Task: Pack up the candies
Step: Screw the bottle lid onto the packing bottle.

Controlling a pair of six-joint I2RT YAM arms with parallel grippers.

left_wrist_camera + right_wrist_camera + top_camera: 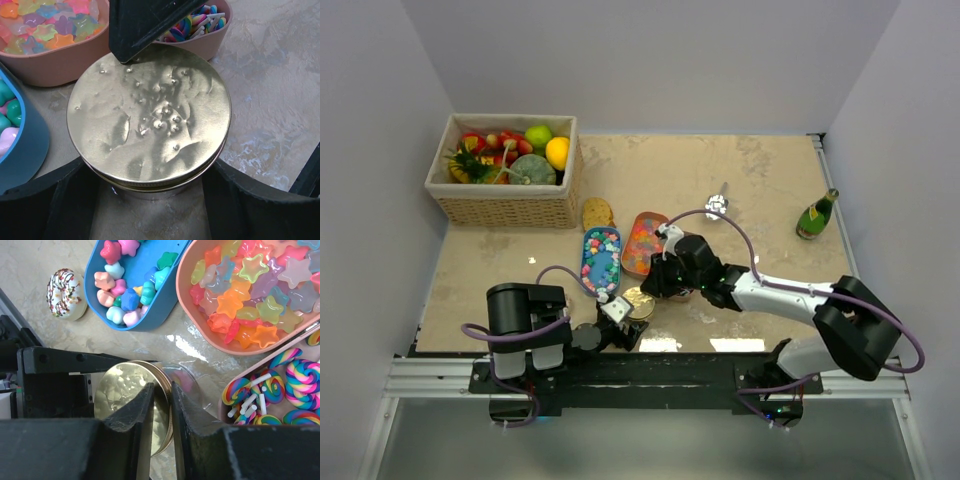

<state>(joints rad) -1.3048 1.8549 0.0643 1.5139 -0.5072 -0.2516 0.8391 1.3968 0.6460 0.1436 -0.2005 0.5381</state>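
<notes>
Open bench (770,180) lies right of the pink tray (645,240), out to the bottle (816,214). The jar (639,300) is hemmed in: blue tray (601,258) and pink tray just behind, the left end effector (623,317) flanking it, the right end effector (655,286) over its lid.

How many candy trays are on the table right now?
3, side by side: blue plastic tray of pastel star candies, pink tray of translucent gummy stars, and another pink tray of swirled lollipops, mostly hidden under the right arm from above.
</notes>
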